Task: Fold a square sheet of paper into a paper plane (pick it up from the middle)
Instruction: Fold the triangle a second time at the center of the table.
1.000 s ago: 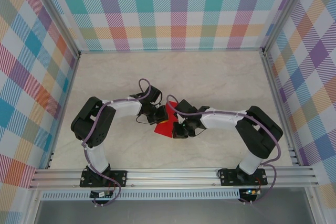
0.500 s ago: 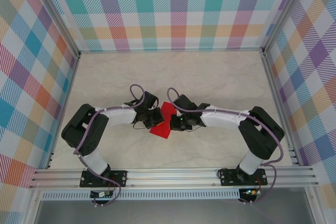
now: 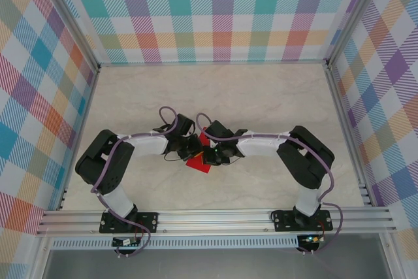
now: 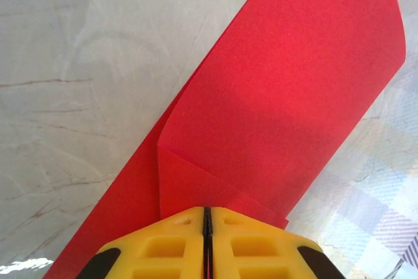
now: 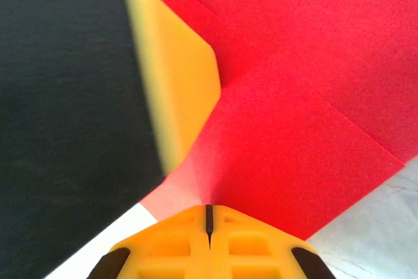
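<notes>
The square sheet of paper (image 3: 198,163) is bright red and folded into overlapping layers, held between the two grippers at the table's middle. In the left wrist view the paper (image 4: 281,96) runs diagonally away from the jaws, with a folded flap reaching into my left gripper (image 4: 207,212), whose yellow jaws are shut on its near edge. In the right wrist view the paper (image 5: 294,129) creases toward my right gripper (image 5: 209,210), which is shut on it. The left gripper's yellow finger (image 5: 183,76) sits close beside it. From above, the left gripper (image 3: 194,147) and right gripper (image 3: 210,155) nearly touch.
The marble-look tabletop (image 3: 261,96) is fenced by aluminium rails (image 3: 215,217) and checked walls. Both arms bend inward from their bases at the near edge, and their purple cables loop above the wrists.
The right arm has swung left and its gripper has closed in on the left one. Less of the red paper shows from above. The left arm has stayed at about the same height.
</notes>
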`<state>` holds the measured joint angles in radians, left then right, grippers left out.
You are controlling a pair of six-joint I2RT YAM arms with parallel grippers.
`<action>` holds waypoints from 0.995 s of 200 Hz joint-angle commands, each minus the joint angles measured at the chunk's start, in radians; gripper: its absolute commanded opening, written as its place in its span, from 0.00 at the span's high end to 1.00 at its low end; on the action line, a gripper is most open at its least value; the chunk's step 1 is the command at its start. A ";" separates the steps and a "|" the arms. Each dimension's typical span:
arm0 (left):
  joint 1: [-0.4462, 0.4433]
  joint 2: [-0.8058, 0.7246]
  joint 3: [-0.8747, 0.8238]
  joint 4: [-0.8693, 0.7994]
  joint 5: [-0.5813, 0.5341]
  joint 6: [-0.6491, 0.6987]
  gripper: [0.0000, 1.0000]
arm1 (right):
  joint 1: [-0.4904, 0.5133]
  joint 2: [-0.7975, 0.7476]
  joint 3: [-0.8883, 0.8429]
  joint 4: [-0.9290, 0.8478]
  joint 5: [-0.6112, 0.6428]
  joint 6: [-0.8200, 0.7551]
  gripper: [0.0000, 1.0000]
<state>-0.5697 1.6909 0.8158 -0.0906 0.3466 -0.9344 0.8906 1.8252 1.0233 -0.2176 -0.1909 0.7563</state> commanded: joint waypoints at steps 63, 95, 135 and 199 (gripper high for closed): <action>0.070 -0.015 0.064 -0.030 0.142 0.140 0.87 | -0.005 0.062 0.036 -0.171 0.009 -0.276 0.96; 0.077 0.026 0.080 -0.034 0.140 0.161 0.88 | -0.042 0.034 0.024 -0.165 -0.052 -0.394 0.96; 0.077 0.048 0.087 -0.048 0.123 0.188 0.88 | -0.054 0.011 0.028 -0.161 -0.104 -0.455 0.95; 0.079 0.074 0.084 -0.105 0.049 0.247 0.91 | -0.079 -0.028 0.009 -0.111 -0.118 -0.385 0.95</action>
<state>-0.5018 1.7515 0.8837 -0.1432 0.4438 -0.7353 0.8181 1.8404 1.0489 -0.3302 -0.2817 0.3504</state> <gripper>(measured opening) 0.099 0.051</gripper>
